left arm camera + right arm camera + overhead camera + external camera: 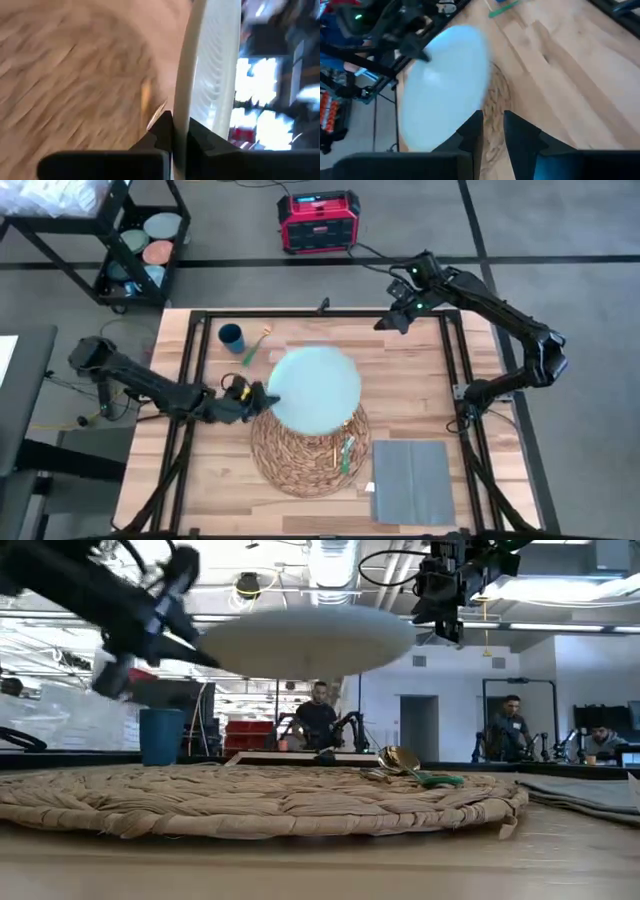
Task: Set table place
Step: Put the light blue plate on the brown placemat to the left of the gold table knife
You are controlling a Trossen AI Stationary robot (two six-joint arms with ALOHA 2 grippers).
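A pale blue round plate (313, 388) hangs level above the round woven mat (300, 465), which lies on the table (420, 390). My left gripper (258, 398) is shut on the plate's left rim. The low view shows the plate (310, 640) well clear of the mat (260, 800). One piece of green-handled cutlery (345, 452) lies on the mat's right part, another (252, 350) beside the small dark blue cup (231, 337) at the far left. The grey napkin (412, 480) lies flat at the near right. My right gripper (385, 323) hovers over the far right, its fingers a narrow gap apart, holding nothing. My left gripper pinches the plate's rim (182, 100) between its two fingers, one above and one below the edge. The fingers come in roughly level from the table's left side. The plate is lifted clear of the mat and sits about level.
A black cart (140, 240) with stacked dishes stands beyond the far left corner, and a red box (318, 222) sits on the floor behind the table. Black frame rails (195, 380) run along the table's sides. People sit in the room behind.
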